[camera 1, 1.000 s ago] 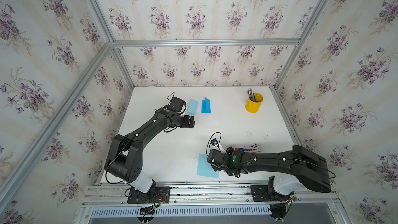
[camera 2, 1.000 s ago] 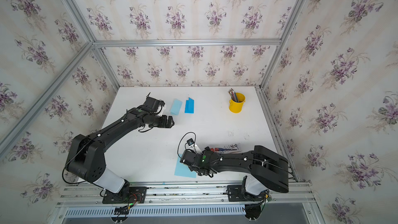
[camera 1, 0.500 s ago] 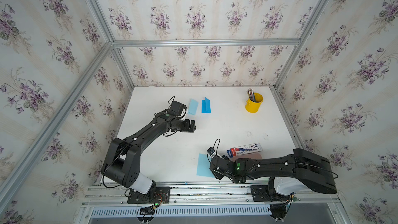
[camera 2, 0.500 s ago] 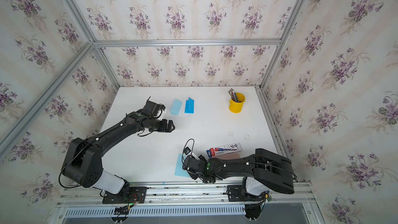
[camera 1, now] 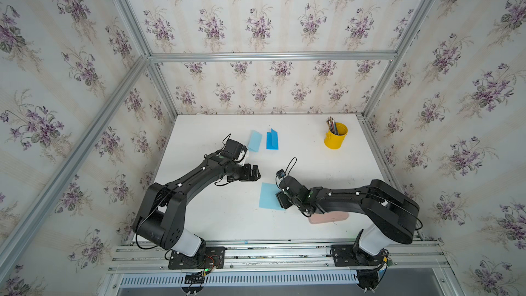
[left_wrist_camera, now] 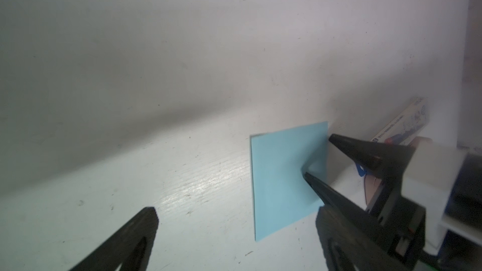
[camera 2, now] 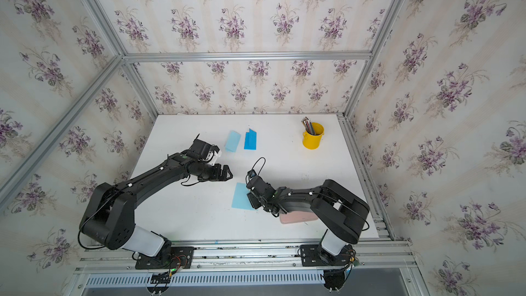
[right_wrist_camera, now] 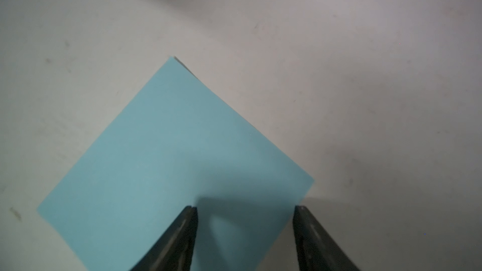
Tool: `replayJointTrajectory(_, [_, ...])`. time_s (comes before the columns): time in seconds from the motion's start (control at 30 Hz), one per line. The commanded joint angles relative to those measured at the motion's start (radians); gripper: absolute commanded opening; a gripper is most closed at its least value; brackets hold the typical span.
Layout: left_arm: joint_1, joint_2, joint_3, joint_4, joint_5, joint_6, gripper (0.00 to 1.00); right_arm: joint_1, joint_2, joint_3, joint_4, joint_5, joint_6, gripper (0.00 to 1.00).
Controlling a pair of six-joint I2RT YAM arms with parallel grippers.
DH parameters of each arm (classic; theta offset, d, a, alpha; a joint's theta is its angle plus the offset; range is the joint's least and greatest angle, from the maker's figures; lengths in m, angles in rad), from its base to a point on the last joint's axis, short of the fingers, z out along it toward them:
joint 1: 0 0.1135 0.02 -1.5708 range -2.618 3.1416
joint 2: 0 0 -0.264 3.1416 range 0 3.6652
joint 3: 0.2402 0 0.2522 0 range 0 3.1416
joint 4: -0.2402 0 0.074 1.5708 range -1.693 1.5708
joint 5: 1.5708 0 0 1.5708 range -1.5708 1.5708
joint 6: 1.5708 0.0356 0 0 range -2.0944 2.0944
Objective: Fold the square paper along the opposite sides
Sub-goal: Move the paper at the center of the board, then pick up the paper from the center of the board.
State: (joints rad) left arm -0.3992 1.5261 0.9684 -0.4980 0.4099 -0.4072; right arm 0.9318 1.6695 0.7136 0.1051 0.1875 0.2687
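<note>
The light blue square sheet of paper (camera 1: 269, 199) lies flat on the white surface (camera 1: 313, 166), near its front edge and between the two arms. The right tool (camera 1: 281, 200) is down at the sheet's right side with its jaws apart and nothing clamped. In the right wrist view one fingertip (right_wrist_camera: 191, 211) rests over the paper and the other sits just off its edge. To lift that side cleanly, the lower finger probably needs to slide under the edge before closing, then carry it straight across to the opposite side so the corners meet. The left tool (camera 1: 256, 173) hangs released just beyond the sheet's far edge, well placed to pin the paper or press the crease. At the back right a yellow metal cup (camera 1: 336, 139) stands upright, holding a bunch of coloured pencils (camera 1: 332, 125). A pink oblong box (camera 1: 330, 219) lies partly under the right arm; I cannot tell what it holds.
</note>
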Motion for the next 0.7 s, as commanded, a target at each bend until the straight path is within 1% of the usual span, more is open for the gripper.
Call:
replayJointTrajectory(0.0, [-0.010,-0.006,-0.018,0.036,0.056,-0.044,0.99,-0.039,0.036,0.072,0.001,-0.094,-0.059,0.64])
replayJointTrajectory(0.07, [-0.025,0.004,-0.016,0.044,0.077,-0.062,0.99,-0.047,0.004,0.103,-0.008,-0.123,-0.059,0.65])
replayJointTrajectory(0.17, [-0.054,0.044,0.012,0.055,0.101,-0.070,0.99,-0.064,-0.084,0.100,-0.031,-0.160,0.000,0.67])
replayJointTrajectory(0.27, [-0.073,0.101,0.061,0.045,0.102,-0.055,1.00,-0.092,-0.175,0.026,-0.037,-0.208,0.111,0.69])
replayJointTrajectory(0.33, [-0.080,0.136,0.091,0.032,0.102,-0.039,1.00,-0.106,-0.220,-0.042,-0.020,-0.265,0.188,0.71])
replayJointTrajectory(0.4, [-0.085,0.165,0.110,0.021,0.102,-0.027,1.00,-0.110,-0.244,-0.100,0.013,-0.326,0.233,0.72])
replayJointTrajectory(0.5, [-0.089,0.206,0.131,0.021,0.114,-0.016,0.99,-0.110,-0.253,-0.196,0.102,-0.387,0.259,0.74])
replayJointTrajectory(0.67, [-0.104,0.269,0.141,0.038,0.122,-0.014,1.00,-0.108,-0.179,-0.230,0.190,-0.435,0.234,0.75])
